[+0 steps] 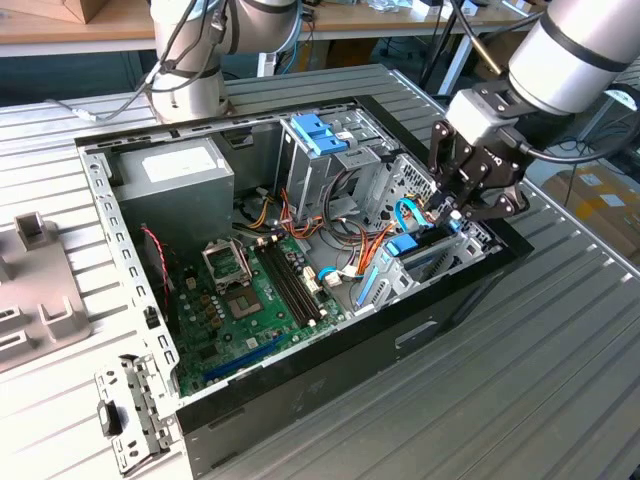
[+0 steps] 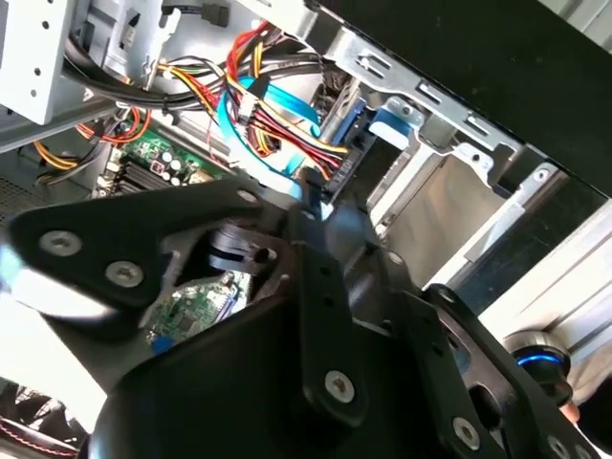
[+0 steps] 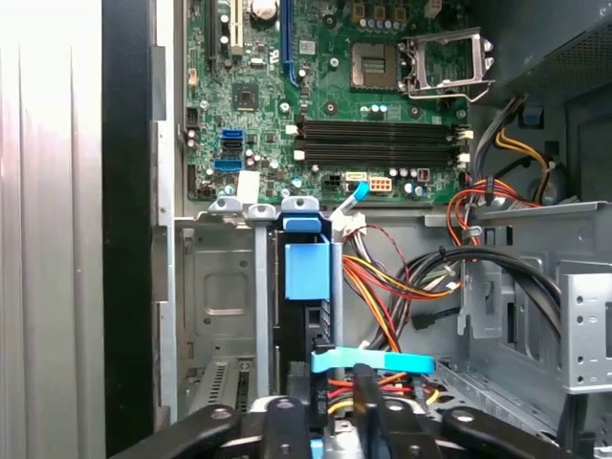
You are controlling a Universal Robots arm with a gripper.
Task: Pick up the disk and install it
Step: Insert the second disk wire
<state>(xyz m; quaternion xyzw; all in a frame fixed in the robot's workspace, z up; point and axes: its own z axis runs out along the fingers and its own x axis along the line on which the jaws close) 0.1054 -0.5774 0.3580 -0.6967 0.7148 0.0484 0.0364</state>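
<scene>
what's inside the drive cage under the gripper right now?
In the first wrist view the disk stands on edge in the metal drive cage, blue tab facing up. The slot beside it looks empty. The gripper and cable bundle cover the disk's near end, so its connector can't be seen.

1 disk (image 3: 306,271), 1 hand (image 1: 452,208), 1 PC case (image 1: 330,390), 1 mobo (image 1: 250,305).
</scene>
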